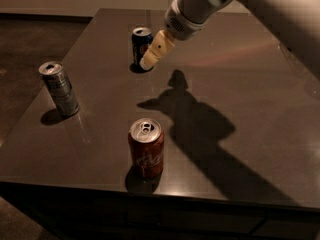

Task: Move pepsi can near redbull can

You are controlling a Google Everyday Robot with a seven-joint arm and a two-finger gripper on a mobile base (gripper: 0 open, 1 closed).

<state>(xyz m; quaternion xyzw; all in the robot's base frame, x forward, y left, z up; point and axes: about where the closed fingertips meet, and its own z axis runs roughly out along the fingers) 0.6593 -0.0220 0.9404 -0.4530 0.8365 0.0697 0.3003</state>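
Note:
The dark blue pepsi can (pixel 139 46) stands upright at the back of the dark table (pixel 260 99). The slim silver redbull can (pixel 59 89) stands at the left side, well apart from it. My gripper (pixel 150 60) hangs above the table, just right of the pepsi can and partly in front of it. Its cream-coloured fingers (pixel 158 48) point down and left toward the can's base. The arm comes in from the top right.
A red-brown cola can (pixel 146 148) stands near the front edge of the table. The arm's shadow falls across the middle and right of the tabletop. The floor drops away to the left of the table.

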